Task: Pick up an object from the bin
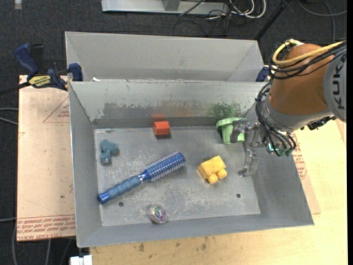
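Your gripper point(246, 167) hangs low at the right side of the bin point(83, 159), just right of the yellow block point(212, 169), with the green plastic piece point(228, 130) a bit farther back. Honestly can't tell if it's open or closed.

1 yellow knobbed block point(212, 169) (lying flat) sits right of centre on the bin floor point(182, 197).

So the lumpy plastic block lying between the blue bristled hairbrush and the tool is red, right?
No. The camera view shows that the lumpy plastic block is yellow, not red. It does lie between the blue bristled hairbrush and the tool.
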`<state>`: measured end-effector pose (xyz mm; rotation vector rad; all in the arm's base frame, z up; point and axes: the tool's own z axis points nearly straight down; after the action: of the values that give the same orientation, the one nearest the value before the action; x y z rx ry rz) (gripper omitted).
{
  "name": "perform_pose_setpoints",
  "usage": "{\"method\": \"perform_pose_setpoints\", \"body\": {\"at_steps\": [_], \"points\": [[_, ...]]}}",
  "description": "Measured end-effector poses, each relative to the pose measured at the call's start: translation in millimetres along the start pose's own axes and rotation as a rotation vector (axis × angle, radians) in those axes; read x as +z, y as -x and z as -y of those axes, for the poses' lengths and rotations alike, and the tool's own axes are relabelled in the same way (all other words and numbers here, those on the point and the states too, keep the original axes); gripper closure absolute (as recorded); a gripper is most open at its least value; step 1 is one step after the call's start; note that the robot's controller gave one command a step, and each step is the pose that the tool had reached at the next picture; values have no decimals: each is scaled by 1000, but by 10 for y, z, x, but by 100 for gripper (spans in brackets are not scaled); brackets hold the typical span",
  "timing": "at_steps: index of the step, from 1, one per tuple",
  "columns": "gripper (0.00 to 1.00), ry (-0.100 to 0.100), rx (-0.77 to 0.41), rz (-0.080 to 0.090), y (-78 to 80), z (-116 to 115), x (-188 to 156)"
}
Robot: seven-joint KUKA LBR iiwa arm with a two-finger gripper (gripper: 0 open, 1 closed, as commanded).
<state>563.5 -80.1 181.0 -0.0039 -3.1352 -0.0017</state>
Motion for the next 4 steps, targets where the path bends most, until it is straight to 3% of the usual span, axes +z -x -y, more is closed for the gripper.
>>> {"method": "perform_pose_setpoints", "body": {"at_steps": [1,2,3,4], "points": [[0,2,364,3,-127,-196,1134],[0,3,416,10,-152,-404,801],[0,2,552,8,-152,-320,764],[0,2,598,4,-133,-467,1134]]}}
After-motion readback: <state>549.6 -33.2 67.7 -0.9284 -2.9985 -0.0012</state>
